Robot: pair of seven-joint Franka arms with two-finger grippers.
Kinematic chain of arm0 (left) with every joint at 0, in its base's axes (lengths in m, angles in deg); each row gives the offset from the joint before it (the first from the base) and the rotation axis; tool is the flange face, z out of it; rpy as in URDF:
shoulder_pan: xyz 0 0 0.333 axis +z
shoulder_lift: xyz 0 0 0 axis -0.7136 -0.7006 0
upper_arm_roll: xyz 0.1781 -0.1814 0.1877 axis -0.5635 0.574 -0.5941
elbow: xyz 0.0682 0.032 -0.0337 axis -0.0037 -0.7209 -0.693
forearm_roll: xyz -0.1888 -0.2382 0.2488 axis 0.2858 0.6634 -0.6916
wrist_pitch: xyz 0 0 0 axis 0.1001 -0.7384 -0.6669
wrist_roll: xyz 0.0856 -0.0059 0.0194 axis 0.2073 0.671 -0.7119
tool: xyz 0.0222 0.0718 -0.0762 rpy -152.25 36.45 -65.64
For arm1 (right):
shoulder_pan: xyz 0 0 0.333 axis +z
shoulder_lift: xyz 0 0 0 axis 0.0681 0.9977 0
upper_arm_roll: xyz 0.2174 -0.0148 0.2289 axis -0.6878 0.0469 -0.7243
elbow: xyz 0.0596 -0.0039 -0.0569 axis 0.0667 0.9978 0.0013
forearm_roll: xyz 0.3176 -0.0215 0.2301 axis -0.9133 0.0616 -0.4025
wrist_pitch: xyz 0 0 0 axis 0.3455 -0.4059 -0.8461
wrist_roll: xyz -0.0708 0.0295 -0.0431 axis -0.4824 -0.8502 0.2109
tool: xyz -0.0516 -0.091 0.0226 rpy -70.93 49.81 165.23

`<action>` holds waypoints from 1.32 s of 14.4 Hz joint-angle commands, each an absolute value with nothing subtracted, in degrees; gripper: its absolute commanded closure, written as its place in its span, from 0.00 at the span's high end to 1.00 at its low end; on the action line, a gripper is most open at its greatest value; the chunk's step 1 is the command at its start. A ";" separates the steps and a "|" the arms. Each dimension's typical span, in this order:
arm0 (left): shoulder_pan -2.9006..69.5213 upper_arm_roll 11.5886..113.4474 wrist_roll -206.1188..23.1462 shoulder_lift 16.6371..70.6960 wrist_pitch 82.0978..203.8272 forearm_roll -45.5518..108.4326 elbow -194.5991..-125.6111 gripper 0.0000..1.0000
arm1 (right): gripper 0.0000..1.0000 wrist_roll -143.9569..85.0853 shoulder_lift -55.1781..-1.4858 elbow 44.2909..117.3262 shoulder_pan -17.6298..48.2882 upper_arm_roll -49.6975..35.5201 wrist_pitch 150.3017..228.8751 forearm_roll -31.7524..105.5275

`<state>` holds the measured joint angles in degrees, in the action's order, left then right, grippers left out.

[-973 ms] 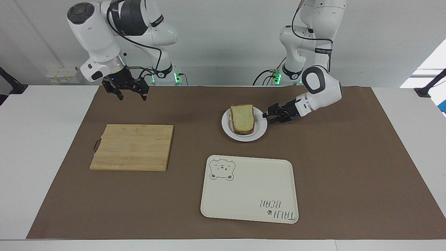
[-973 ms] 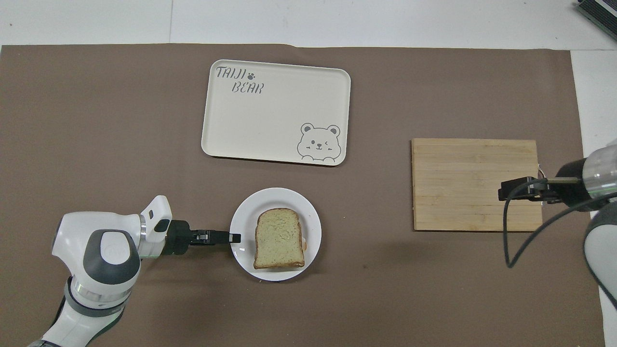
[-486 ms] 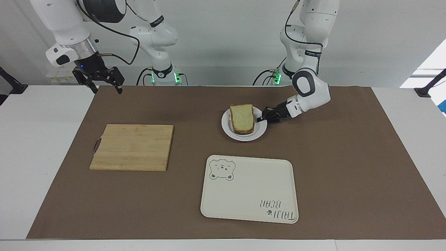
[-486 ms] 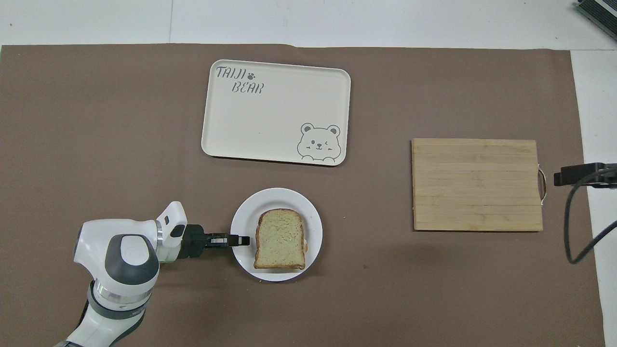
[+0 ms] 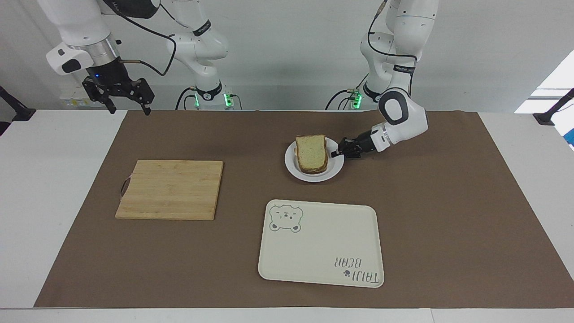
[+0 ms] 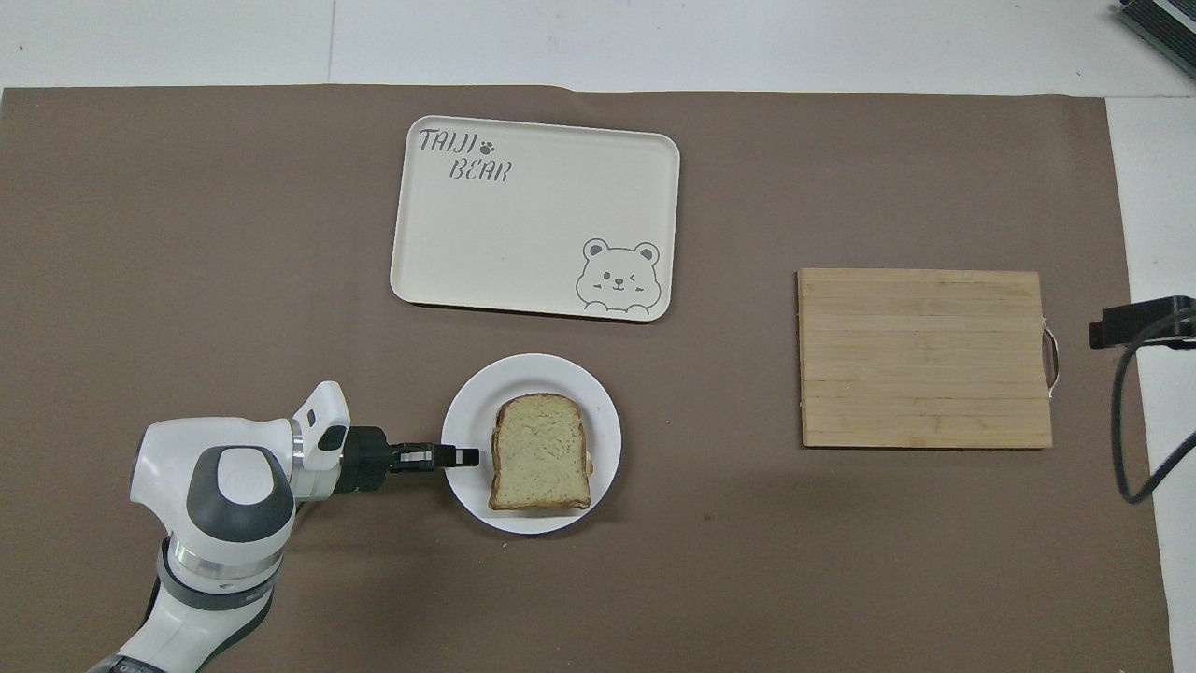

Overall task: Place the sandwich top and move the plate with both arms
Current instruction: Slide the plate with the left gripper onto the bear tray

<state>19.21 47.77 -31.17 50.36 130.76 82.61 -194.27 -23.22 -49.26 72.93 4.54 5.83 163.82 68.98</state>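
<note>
My left pincer [image 5: 335,153] pinches the small round white plate's [image 5: 314,175] rim, pale crusted sandwich top [image 5: 311,152] already on, while my right pincer [image 5: 126,98] hangs spread; next I judge a level carry.

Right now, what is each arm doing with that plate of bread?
Left end effector shut on plate rim. Right end effector open, raised by the right arm's table end, waiting. Sandwich top on plate. Tray, cutting board apart.

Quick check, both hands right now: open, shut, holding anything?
Left hand: shut on the rim of the plate that carries the bread.
Right hand: open, empty, raised over the right arm's end of the table.
</note>
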 commanded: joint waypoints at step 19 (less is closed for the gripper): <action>28.21 49.38 -52.49 25.27 118.13 75.74 -151.12 0.00 | 1.00 -17.56 -46.49 67.41 9.88 4.95 158.82 70.46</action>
<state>26.40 48.19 -51.58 30.40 120.91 76.61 -158.13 -18.38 -46.58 68.09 9.64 5.09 159.13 69.08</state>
